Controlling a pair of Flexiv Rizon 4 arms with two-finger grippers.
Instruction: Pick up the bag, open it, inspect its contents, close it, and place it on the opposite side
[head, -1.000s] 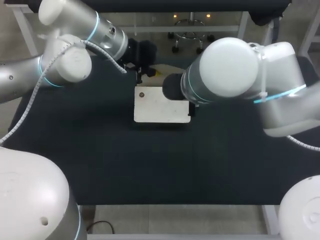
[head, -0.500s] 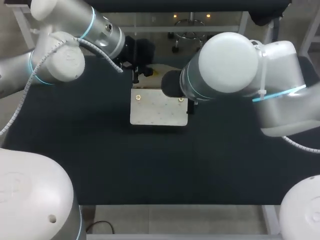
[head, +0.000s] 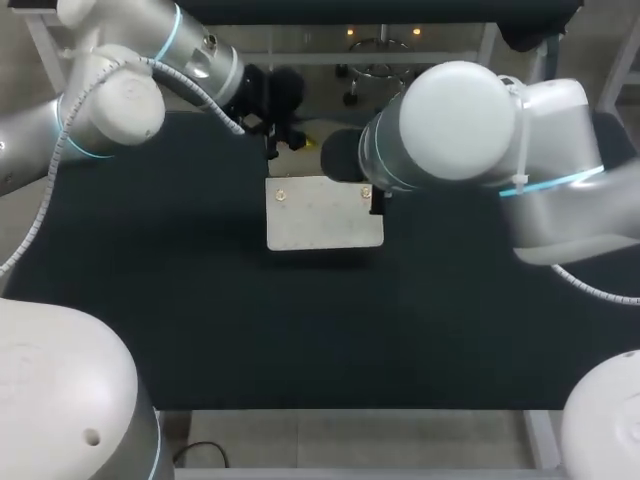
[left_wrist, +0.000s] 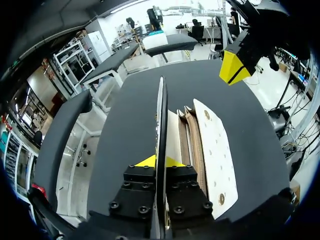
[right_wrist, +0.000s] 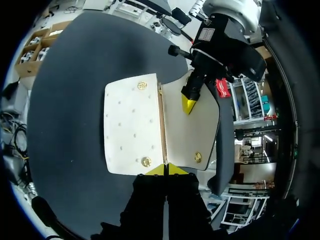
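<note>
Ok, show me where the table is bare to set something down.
Bare: the table in front of the bag, and either side of it. Crowded: the far middle, where left gripper and right gripper hold it.

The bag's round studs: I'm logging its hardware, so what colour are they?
The studs are gold, on the white bag; clearest in the right wrist view.

Bag (head: 325, 212) is showing a smooth matt cream skin, leather-like, w/ tiny dots pressed in. Its round snaps (right_wrist: 142, 86) are shining like gold metal. Counter (head: 200, 320) is wearing dark matt cloth. Left arm (head: 110, 105) & right arm (head: 455, 125) are gleaming: glossy white shells, prob. plastic, plus satin silver metal. Left tool (left_wrist: 160, 161) body is looking matt black, w/ dark screws.
</note>
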